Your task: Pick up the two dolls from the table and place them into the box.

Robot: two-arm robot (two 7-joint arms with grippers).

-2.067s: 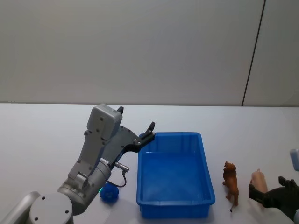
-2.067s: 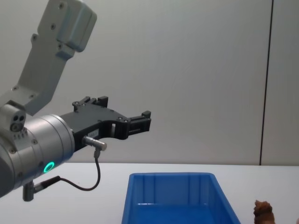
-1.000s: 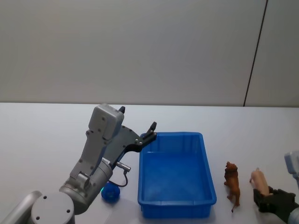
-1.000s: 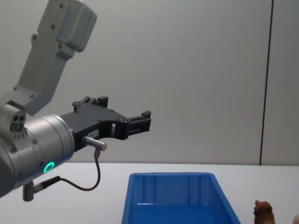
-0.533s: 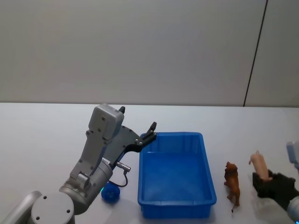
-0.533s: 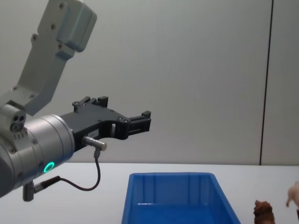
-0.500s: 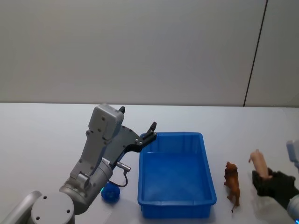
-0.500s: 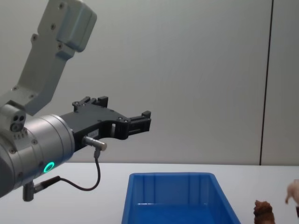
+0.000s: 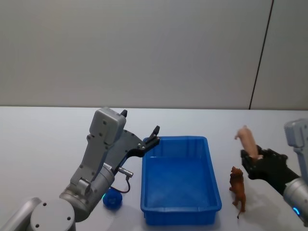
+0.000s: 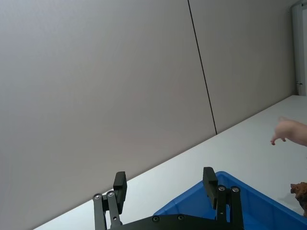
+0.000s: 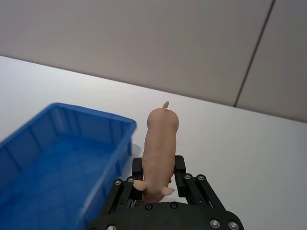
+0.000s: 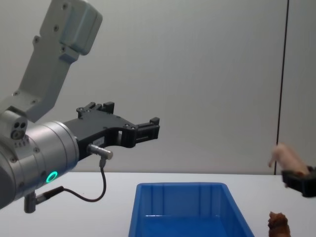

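Pink doll [image 9: 247,138] hangs clamped in right gripper [image 9: 251,156] beside box [image 9: 183,210]; left gripper [image 10: 164,178] spread empty.

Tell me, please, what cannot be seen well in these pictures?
- Brown doll: chest view, bottom edge cuts off its body.
- Pink doll: right wrist view, lower end hidden between the fingers of the right gripper.
- Small blue thing: head view, left arm covers part; kind unclear.
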